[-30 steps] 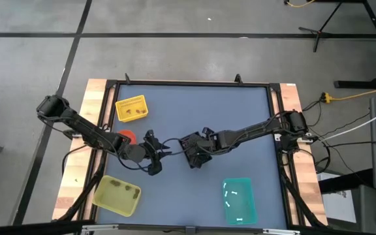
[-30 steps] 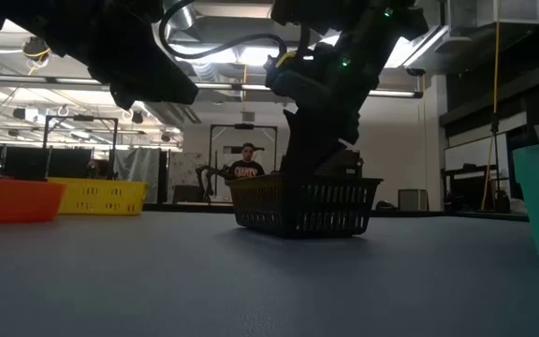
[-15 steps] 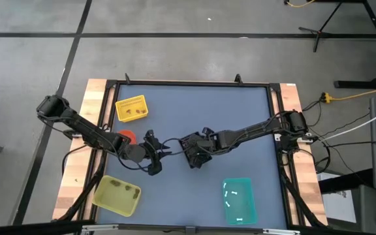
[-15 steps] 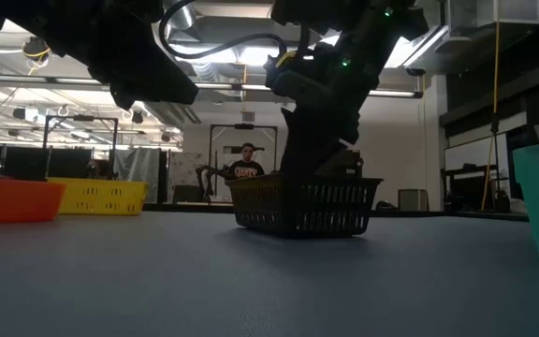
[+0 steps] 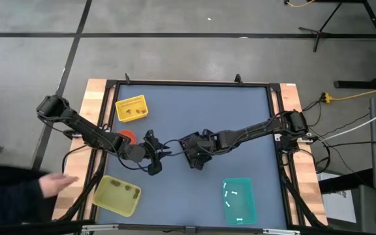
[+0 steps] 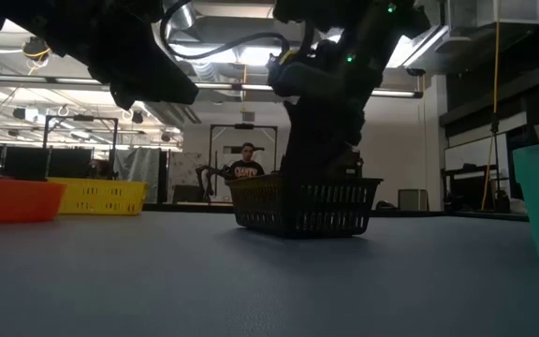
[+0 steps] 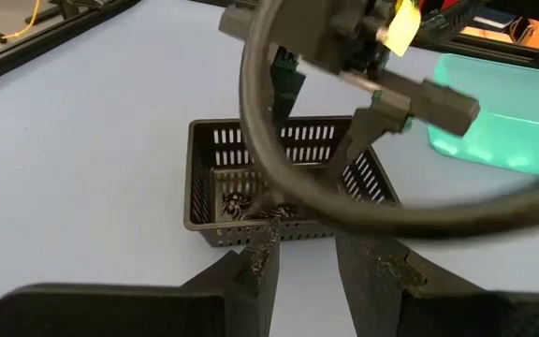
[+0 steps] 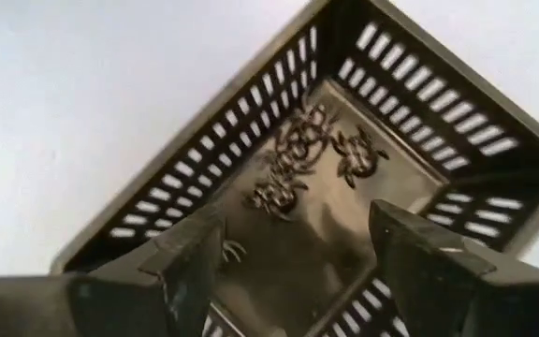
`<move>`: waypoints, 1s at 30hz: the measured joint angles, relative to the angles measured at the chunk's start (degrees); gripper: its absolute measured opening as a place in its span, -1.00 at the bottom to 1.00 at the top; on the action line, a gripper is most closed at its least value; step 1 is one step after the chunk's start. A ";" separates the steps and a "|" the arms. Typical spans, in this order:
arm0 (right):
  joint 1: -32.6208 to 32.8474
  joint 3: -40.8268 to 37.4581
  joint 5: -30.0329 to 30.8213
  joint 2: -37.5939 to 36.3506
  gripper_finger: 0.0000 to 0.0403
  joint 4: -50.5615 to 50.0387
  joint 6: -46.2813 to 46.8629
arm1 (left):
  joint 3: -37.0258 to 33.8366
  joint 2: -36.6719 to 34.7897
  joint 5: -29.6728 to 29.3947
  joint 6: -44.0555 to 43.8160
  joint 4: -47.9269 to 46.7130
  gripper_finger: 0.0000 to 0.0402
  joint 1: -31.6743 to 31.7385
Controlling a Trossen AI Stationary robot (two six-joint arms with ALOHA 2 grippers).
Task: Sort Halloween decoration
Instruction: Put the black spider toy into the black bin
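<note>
Right gripper (image 8: 288, 267) hangs spread wide inside the black slotted basket (image 8: 204, 187), over dark spider trinkets (image 8: 293, 164) on its floor. Left gripper (image 7: 302, 267) waits beside, fingers slightly apart, empty.

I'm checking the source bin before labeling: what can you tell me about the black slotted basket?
The black basket is a small rectangular plastic tray with slotted walls and a solid floor, standing upright and flat on the blue table near its middle. Dark spider-like trinkets lie clustered inside. The right pincer, open, reaches down into it.
</note>
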 joint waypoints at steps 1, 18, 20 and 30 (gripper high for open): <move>0.00 0.00 0.13 -0.38 0.32 -0.55 0.01 | 0.00 -0.01 -0.02 0.00 0.00 -0.54 0.00; 5.05 0.09 18.74 -19.45 0.32 -17.45 -0.18 | 0.02 -0.01 -0.78 0.13 2.85 -0.54 0.18; 6.71 0.07 20.44 -20.25 0.32 -18.73 -0.17 | 0.04 -0.02 -0.79 1.27 3.49 -0.54 0.55; 11.01 0.04 22.43 -20.71 0.32 -27.46 1.37 | 5.05 0.00 4.79 11.32 0.85 -0.52 2.62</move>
